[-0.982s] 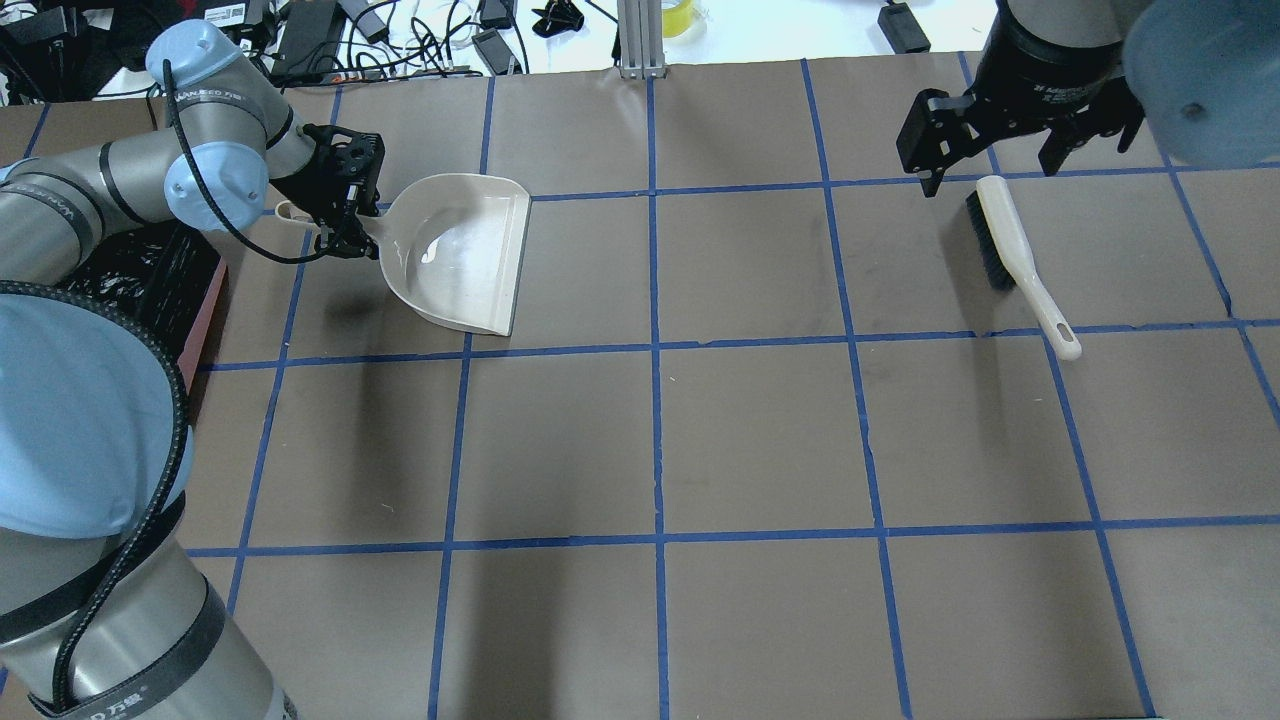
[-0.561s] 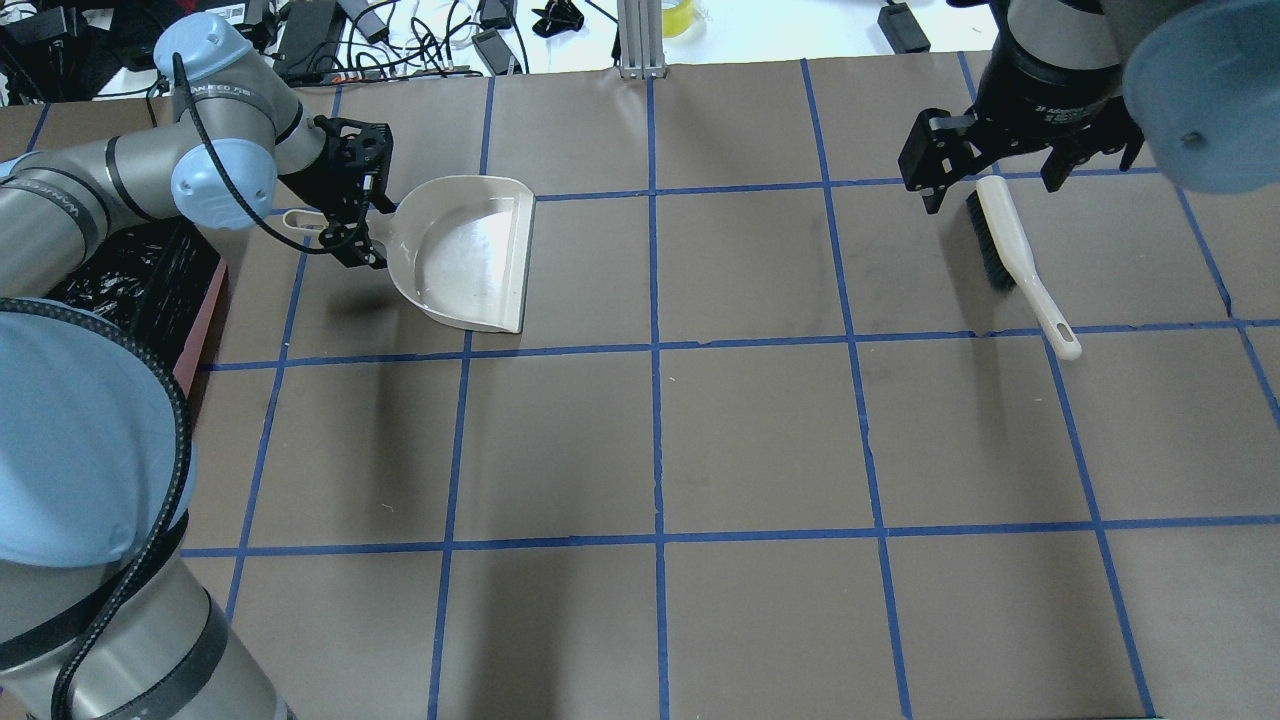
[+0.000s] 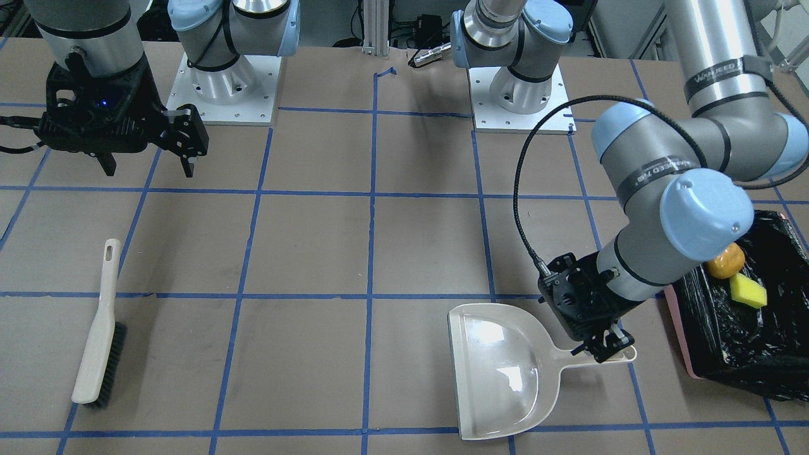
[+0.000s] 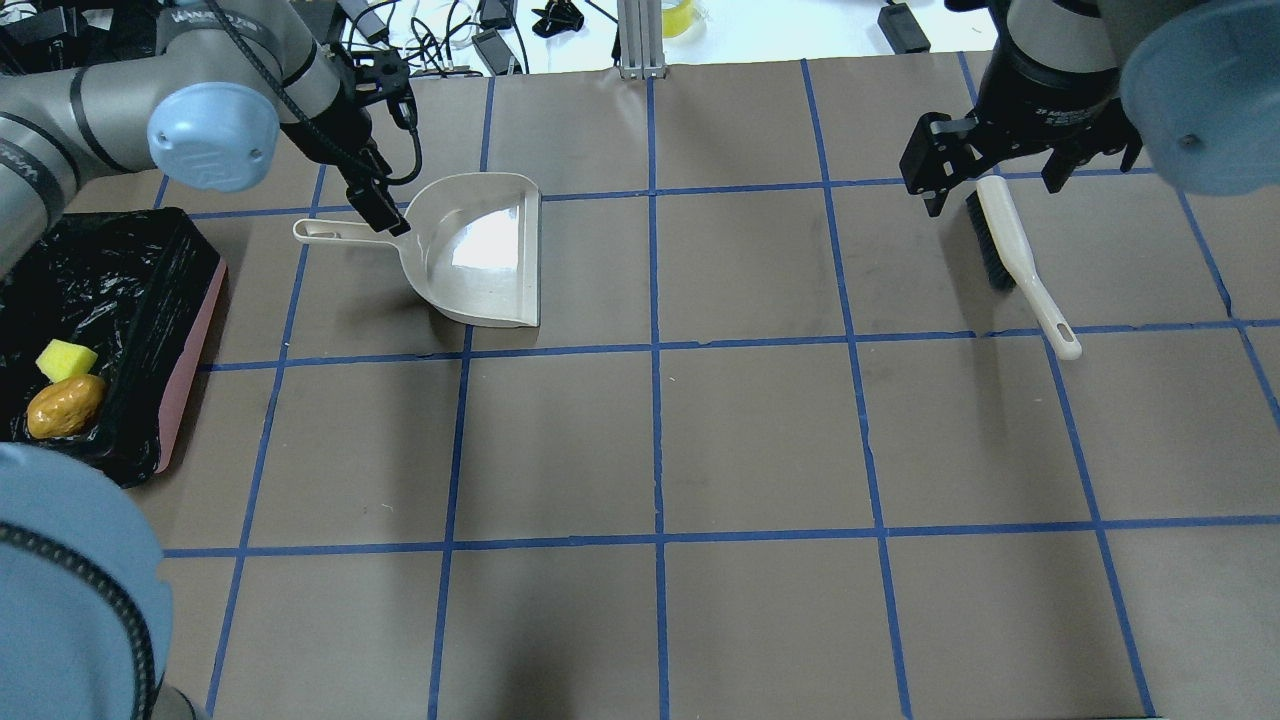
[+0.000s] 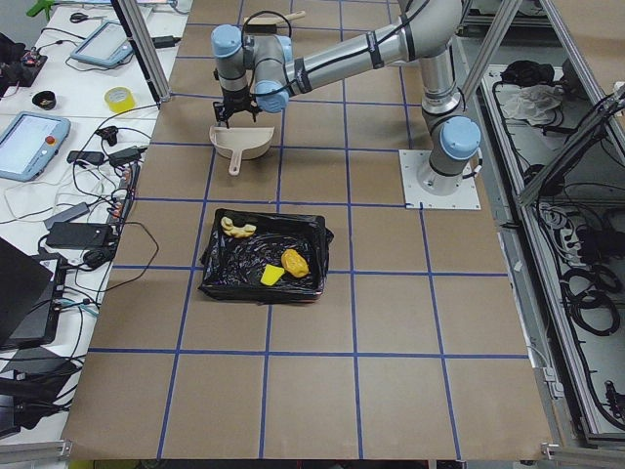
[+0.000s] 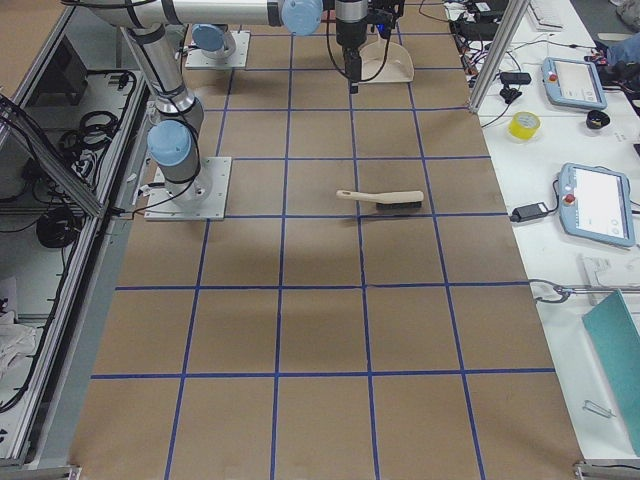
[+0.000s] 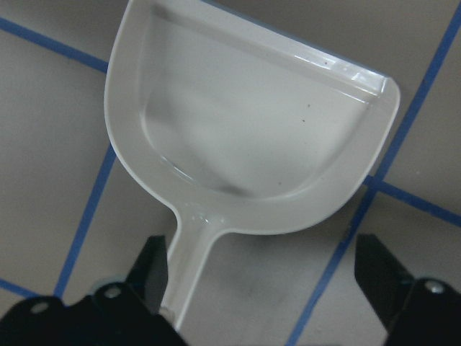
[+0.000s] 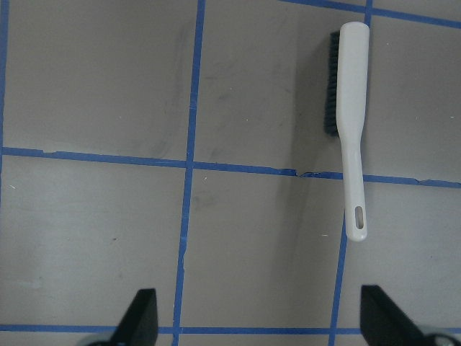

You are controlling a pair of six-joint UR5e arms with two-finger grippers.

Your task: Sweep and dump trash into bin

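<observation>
On the table's left side the trash (image 4: 65, 405) lies in the bin (image 4: 182, 370), and the left gripper (image 7: 263, 259), jaws apart, hangs above the dustpan (image 4: 480, 260), clear of its handle, while the right gripper (image 8: 261, 303) hangs spread near the brush (image 4: 1010, 240).

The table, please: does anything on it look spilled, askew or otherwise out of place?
Nothing stands out. The dustpan lies flat and empty, and the brush lies on its side well apart from it. The potato, wedge and croissant all sit inside the bin; none is on the table.
</observation>
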